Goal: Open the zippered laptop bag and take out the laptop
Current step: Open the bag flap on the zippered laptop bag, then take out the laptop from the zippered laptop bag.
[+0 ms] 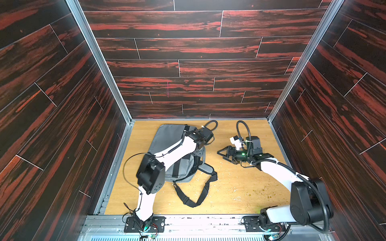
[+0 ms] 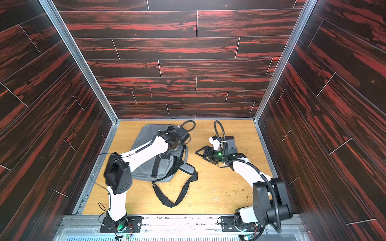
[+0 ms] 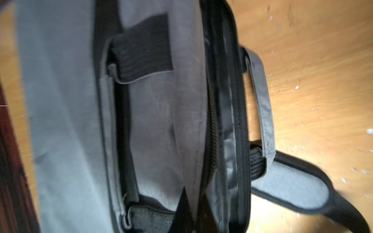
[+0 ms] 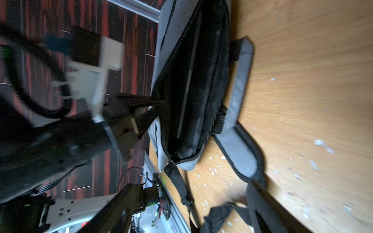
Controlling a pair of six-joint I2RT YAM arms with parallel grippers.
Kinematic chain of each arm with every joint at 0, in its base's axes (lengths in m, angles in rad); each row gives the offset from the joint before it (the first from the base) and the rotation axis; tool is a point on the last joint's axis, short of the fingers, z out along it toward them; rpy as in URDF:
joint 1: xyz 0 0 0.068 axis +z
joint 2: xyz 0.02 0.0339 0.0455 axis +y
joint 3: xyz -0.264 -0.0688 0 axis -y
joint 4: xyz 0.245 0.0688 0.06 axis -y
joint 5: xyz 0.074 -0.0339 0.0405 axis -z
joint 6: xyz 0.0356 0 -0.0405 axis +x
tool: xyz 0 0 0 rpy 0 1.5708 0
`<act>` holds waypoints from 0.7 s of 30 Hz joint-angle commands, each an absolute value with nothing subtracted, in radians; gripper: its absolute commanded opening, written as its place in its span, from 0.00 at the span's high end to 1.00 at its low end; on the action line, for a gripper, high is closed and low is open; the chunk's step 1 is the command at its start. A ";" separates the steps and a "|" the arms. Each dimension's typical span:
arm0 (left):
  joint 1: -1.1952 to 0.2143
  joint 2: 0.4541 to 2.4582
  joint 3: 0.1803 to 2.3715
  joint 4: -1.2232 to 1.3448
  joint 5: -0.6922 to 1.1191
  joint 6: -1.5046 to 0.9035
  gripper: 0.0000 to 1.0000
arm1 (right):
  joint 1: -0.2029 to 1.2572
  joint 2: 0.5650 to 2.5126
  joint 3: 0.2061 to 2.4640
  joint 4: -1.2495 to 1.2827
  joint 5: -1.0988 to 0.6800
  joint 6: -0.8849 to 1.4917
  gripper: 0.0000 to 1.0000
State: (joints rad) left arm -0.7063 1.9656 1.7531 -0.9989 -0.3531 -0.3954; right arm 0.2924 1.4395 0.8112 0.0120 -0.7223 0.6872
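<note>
You are holding up the zippered laptop bag (image 1: pixel 165 137) by its lip in the clamped-shut left pincer (image 4: pixel 160 103), gaping its mouth so the wide-open, empty right pincer (image 1: pixel 221 155) is facing the laptop (image 4: pixel 188 84) inside, ahead of it.

The zippered laptop bag (image 1: pixel 165 137) lies flat on the table (image 1: pixel 240 187), left of centre, mouth facing right. The laptop (image 4: pixel 187 80) sits inside the mouth. The shoulder strap (image 4: pixel 178 181) loops on the table before the bag. The left gripper (image 4: pixel 162 101) is on the mouth's upper lip; the right gripper (image 1: pixel 221 155) is right of the bag, apart.
</note>
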 commanded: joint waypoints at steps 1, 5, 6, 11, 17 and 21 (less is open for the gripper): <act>-0.691 1.867 1.781 -1.060 -0.356 -0.390 1.00 | 0.342 1.505 0.801 0.168 -0.734 0.807 0.13; -0.652 1.795 1.771 -1.047 -0.321 -0.404 1.00 | 0.418 1.599 0.827 0.313 -0.709 0.935 0.18; -0.642 1.779 1.765 -1.038 -0.302 -0.411 1.00 | 0.440 1.621 0.837 0.340 -0.692 0.960 0.19; -0.628 1.712 1.736 -0.988 -0.275 -0.420 1.00 | 0.515 1.738 0.898 0.448 -0.643 1.065 0.26; -0.614 1.703 1.741 -1.017 -0.265 -0.422 1.00 | 0.583 1.883 1.011 0.542 -0.603 1.140 0.31; -0.613 1.702 1.736 -0.998 -0.245 -0.436 1.00 | 0.615 1.976 1.089 0.592 -0.592 1.194 0.34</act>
State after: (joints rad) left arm -0.6159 1.7588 1.7325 -1.0267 -0.2451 -0.4137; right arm 0.5949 1.9011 1.0443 0.5133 -0.6132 1.1221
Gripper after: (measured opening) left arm 0.055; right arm 0.661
